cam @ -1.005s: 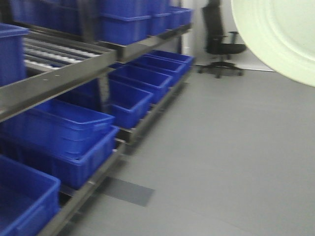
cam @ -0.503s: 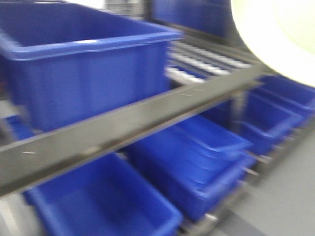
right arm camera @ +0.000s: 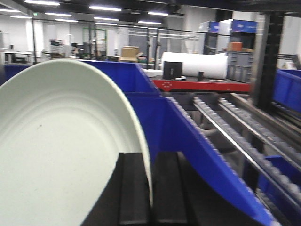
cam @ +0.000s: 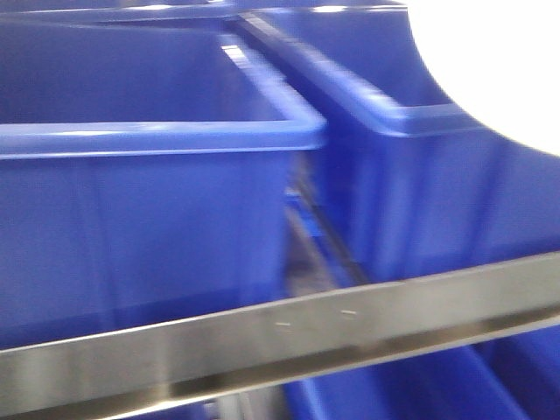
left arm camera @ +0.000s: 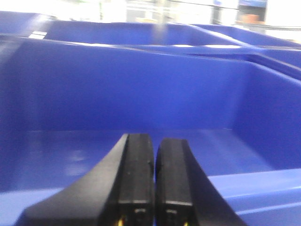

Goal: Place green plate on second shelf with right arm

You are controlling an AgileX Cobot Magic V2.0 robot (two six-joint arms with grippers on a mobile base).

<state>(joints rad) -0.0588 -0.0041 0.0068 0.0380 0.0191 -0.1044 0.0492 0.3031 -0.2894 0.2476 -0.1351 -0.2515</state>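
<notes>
Front view has swung from open floor onto the blue bins (cam: 149, 140); right tool (right arm camera: 150, 165) pinches the green plate (right arm camera: 61, 155), still unplaced.

Front view close on blue bins (cam: 140, 219); wrist views look forward over left hand (left arm camera: 154, 146), right hand (right arm camera: 151, 160).

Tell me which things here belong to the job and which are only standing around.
For the job: green plate, right claw gripping its rim, roller shelf.
Only standing around: blue bins, shut left claw, white roll far behind.
</notes>
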